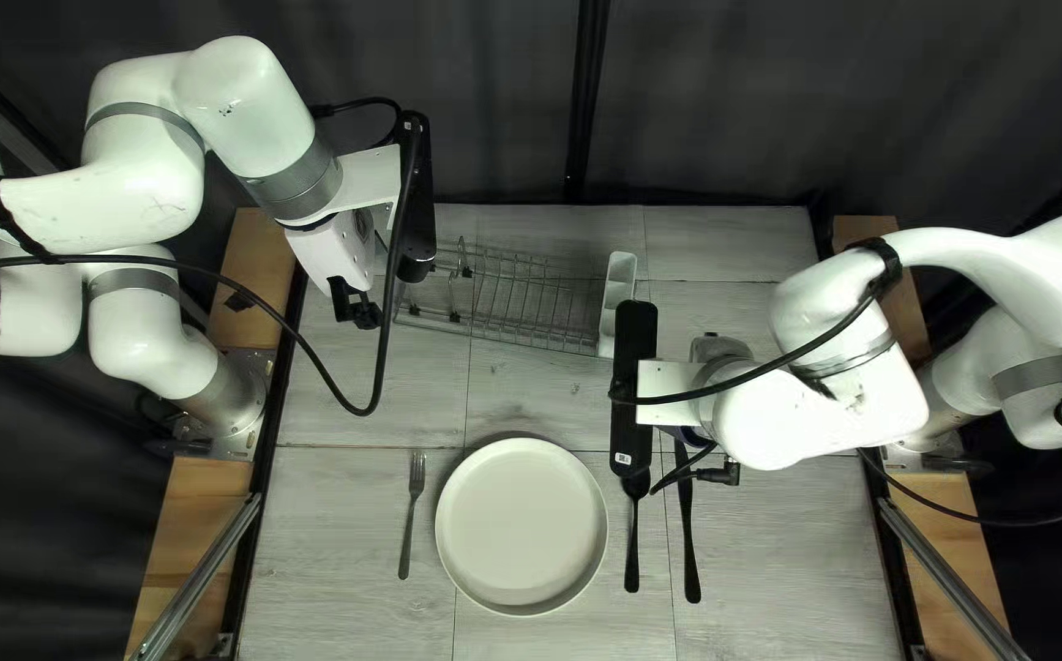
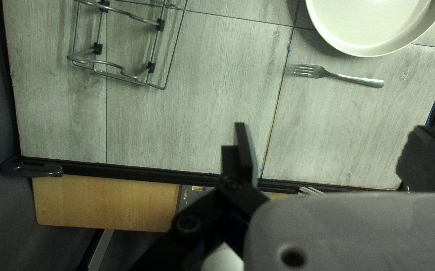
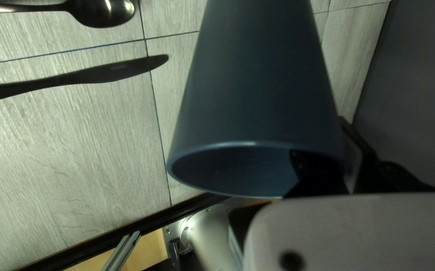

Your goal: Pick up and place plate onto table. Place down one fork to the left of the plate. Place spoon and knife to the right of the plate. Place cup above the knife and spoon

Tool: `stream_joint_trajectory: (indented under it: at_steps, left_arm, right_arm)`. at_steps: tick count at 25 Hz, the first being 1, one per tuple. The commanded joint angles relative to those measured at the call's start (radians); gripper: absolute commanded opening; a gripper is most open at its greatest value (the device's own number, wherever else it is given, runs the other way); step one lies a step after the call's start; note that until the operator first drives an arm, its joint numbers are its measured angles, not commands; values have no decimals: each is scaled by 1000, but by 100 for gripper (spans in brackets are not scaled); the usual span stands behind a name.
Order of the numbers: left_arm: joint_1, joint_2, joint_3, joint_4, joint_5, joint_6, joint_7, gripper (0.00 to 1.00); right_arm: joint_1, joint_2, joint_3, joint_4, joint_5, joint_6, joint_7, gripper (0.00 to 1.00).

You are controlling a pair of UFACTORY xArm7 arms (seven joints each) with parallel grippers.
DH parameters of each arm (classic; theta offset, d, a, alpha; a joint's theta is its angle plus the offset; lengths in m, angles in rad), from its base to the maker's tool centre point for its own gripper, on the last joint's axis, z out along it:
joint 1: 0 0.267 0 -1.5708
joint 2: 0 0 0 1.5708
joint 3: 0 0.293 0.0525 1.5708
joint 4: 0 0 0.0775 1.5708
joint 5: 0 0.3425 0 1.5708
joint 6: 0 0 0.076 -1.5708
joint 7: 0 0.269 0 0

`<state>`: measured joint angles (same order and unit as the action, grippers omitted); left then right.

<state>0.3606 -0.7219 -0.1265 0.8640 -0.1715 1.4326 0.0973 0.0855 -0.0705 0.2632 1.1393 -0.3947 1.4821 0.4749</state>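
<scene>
Blue cup, long axis pointing base-first fwd of R gripper, wall pinched btwn fingers; L gripper open.

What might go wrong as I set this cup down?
My right gripper holds the cup by one side of its rim, so it may swivel or slip. The knife and spoon lie close by; the cup could nudge either. Its base is out of sight, so it might land tilted.

Illegible print (tiny) on knife, seemingly label on black bar
</scene>
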Motion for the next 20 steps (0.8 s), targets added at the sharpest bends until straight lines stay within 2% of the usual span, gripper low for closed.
stream_joint_trajectory:
  at_steps: [1,3,6,9,12,18,20]
  left_arm:
    - [0,0,0,0,0,0,0,100]
    - [0,0,0,0,0,0,0,100]
    - [0,0,0,0,0,0,0,100]
    - [0,0,0,0,0,0,0,100]
    - [0,0,0,0,0,0,0,100]
    - [0,0,0,0,0,0,0,100]
    - [0,0,0,0,0,0,0,100]
  right_arm:
    - [0,0,0,0,0,0,0,0]
    - [-17,35,-17,22,9,11,-10,0]
    - [-80,141,-84,179,168,149,-2,0]
    - [-124,179,-123,237,293,228,17,0]
    - [-148,195,-141,248,363,244,25,0]
    - [-148,195,-141,248,363,244,25,0]
    - [-152,197,-143,219,347,210,-11,0]
